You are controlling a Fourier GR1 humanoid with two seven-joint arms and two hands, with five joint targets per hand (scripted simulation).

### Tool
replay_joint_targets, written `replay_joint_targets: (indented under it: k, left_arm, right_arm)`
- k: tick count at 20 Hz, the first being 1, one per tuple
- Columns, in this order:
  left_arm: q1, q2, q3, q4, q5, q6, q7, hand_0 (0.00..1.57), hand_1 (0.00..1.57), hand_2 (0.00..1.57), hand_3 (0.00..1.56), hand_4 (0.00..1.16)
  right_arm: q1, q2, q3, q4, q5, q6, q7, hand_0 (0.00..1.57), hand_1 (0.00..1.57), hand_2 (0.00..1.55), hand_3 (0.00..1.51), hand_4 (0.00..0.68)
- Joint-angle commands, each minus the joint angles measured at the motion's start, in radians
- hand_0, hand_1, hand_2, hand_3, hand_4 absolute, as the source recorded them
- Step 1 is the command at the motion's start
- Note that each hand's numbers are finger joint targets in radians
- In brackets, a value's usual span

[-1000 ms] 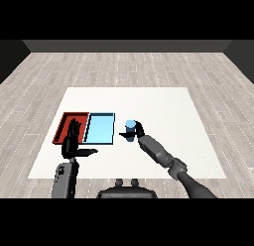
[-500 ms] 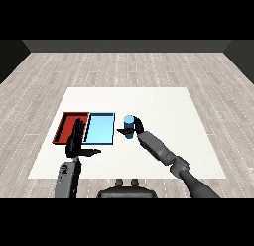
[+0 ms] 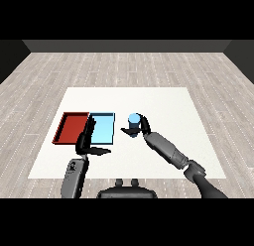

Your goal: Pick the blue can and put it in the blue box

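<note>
The right hand (image 3: pixel 140 128) sits just right of the frame's centre, its fingers and thumb curled round the blue can (image 3: pixel 133 124), which stands upright with its long axis vertical and its light top showing above the black fingers. Whether the can rests on the white table (image 3: pixel 163 106) or is already lifted a little cannot be told from this view. The move turns on one relation: the light blue tray (image 3: pixel 101 128) lies directly to the left of the held can, near it, with only a narrow strip of table between the can and the tray's right rim. Further left, touching the blue tray's side, lies the red tray (image 3: pixel 72 127). The left hand (image 3: pixel 85 141) hangs over the lower left of the blue tray with its fingers straight and thumb out, holding nothing; it overlaps the seam between the two trays and could crowd the near end of the landing spot, so the far half looks freer.
</note>
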Motion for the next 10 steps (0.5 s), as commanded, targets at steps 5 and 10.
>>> replay_joint_targets:
  k: [5, 10]
  left_arm:
    - [-0.086, -0.008, -0.154, 0.098, 0.013, 0.135, 0.013, 0.0, 0.0, 0.0, 0.0, 0.0]
    - [-0.148, -0.008, -0.164, 0.131, 0.023, 0.15, 0.048, 0.0, 0.0, 0.0, 0.0, 0.0]
  right_arm:
    - [0.127, -0.193, -0.031, -0.397, 0.102, -0.048, 0.116, 1.5, 1.5, 1.47, 1.4, 0.59]
    - [0.143, -0.153, -0.091, -0.473, 0.213, -0.047, 0.192, 1.51, 1.51, 1.47, 1.4, 0.606]
